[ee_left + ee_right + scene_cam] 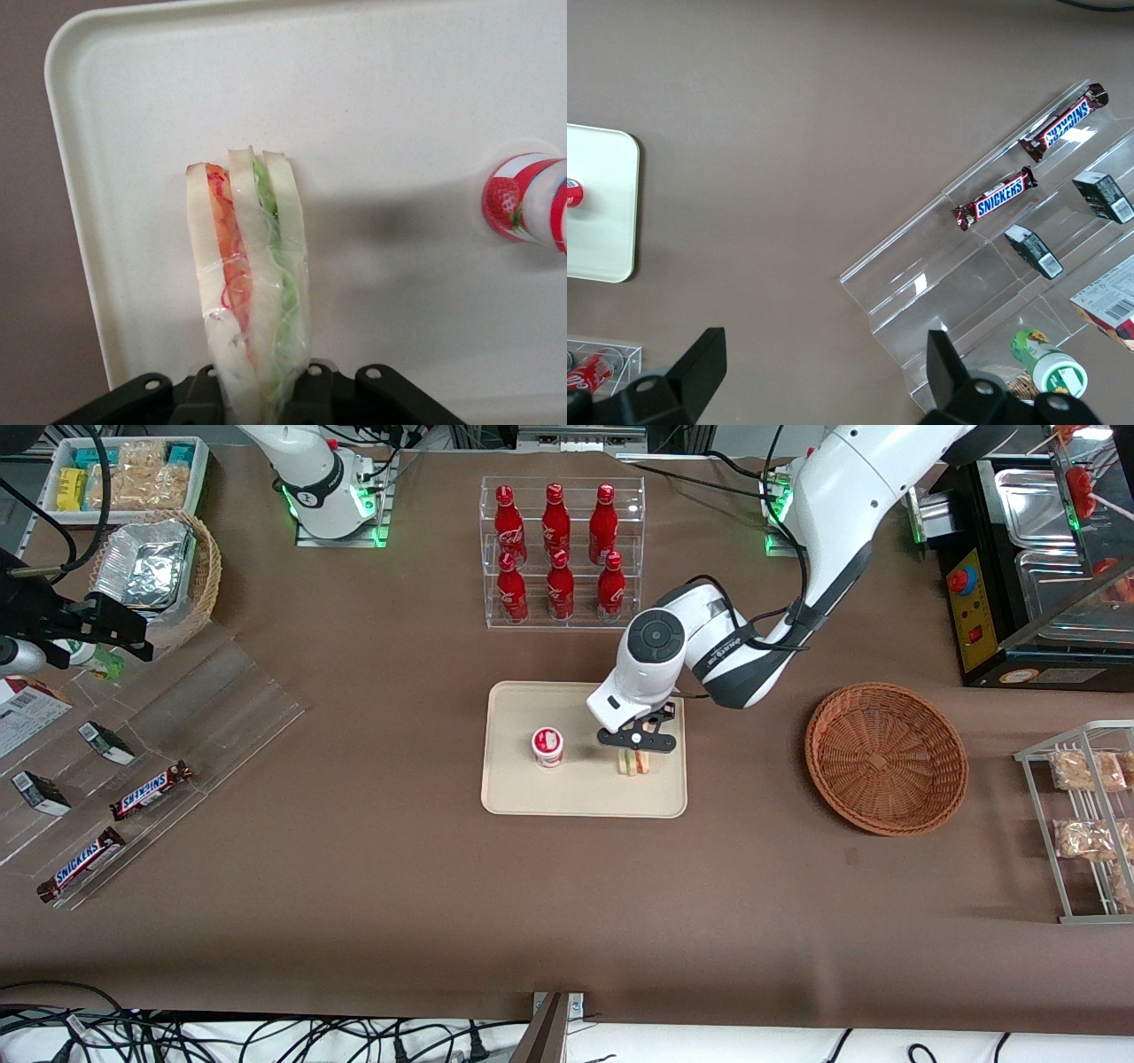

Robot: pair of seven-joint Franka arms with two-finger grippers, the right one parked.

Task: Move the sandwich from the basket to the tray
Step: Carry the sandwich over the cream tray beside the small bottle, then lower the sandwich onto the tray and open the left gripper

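The sandwich [633,763], a clear-wrapped wedge with red and green filling, stands on its edge on the cream tray [576,793], at the tray's end toward the working arm. My left gripper [636,749] is right above it, shut on the sandwich. In the left wrist view the sandwich [252,266] is pinched narrow between the black jaws of the gripper [261,394], over the tray [381,115]. The reddish-brown wicker basket [886,757] lies empty beside the tray, toward the working arm's end of the table.
A small red-and-white cup [547,746] [524,197] stands on the tray beside the sandwich. A clear rack of red bottles [556,553] stands farther from the front camera than the tray. A wire rack of snack packs [1085,824] sits at the working arm's end.
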